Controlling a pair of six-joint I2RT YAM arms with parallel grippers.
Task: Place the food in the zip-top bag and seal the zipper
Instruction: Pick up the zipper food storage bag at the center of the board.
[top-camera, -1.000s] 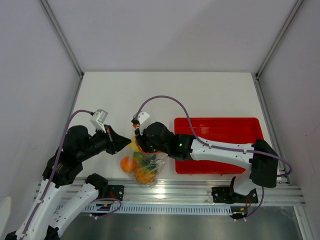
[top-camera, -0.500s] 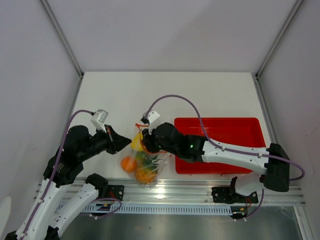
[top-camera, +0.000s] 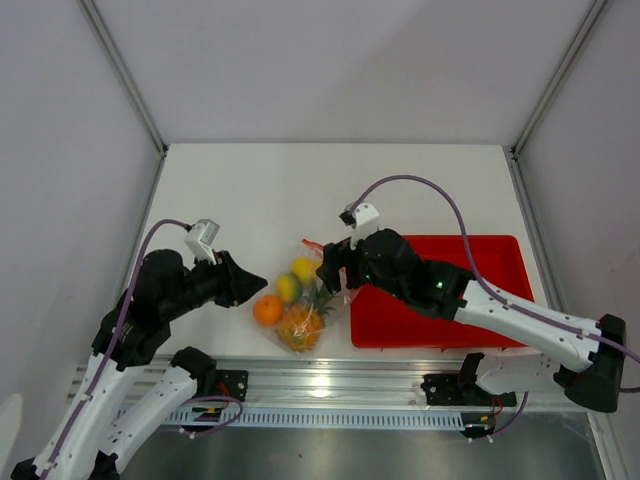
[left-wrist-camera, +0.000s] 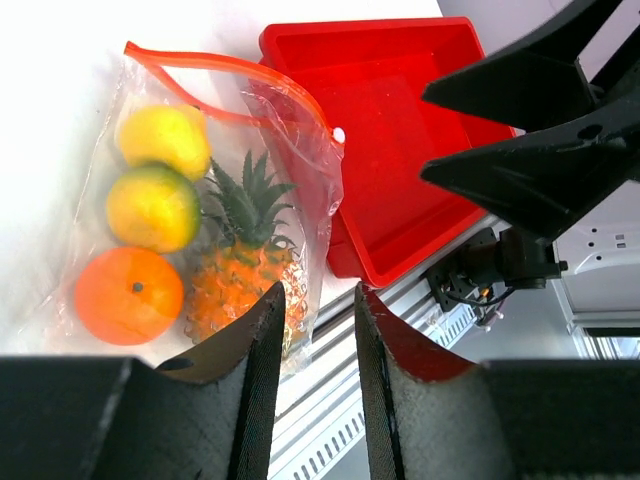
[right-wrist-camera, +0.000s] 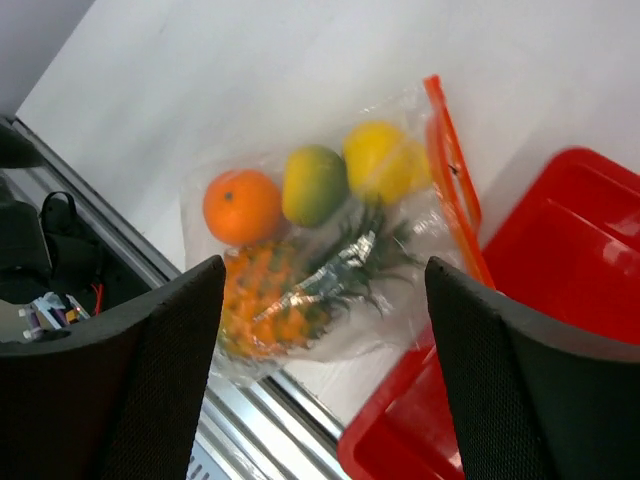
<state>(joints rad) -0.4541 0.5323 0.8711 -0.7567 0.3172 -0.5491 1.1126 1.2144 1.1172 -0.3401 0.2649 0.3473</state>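
The zip-top bag (top-camera: 300, 300) lies flat on the white table, its zipper (top-camera: 313, 244) on the far right side. Inside it are the food items: a yellow lemon (top-camera: 303, 267), a green fruit (top-camera: 288, 288), an orange (top-camera: 266, 310) and a pineapple (top-camera: 300, 326). My left gripper (top-camera: 258, 287) hovers just left of the bag, open by a narrow gap with nothing in it (left-wrist-camera: 318, 295). My right gripper (top-camera: 330, 272) hangs above the bag's right edge, open wide and empty (right-wrist-camera: 325, 270). The zipper (right-wrist-camera: 455, 180) reads as two parted orange-red strips.
A red tray (top-camera: 480, 250) sits directly right of the bag, its left wall almost touching the plastic (left-wrist-camera: 345, 255). The metal rail (top-camera: 330, 375) runs along the near table edge just below the bag.
Both grippers opened and let go of the bag's top. The bag dropped flat onto the table, and my right arm drew back to the right.
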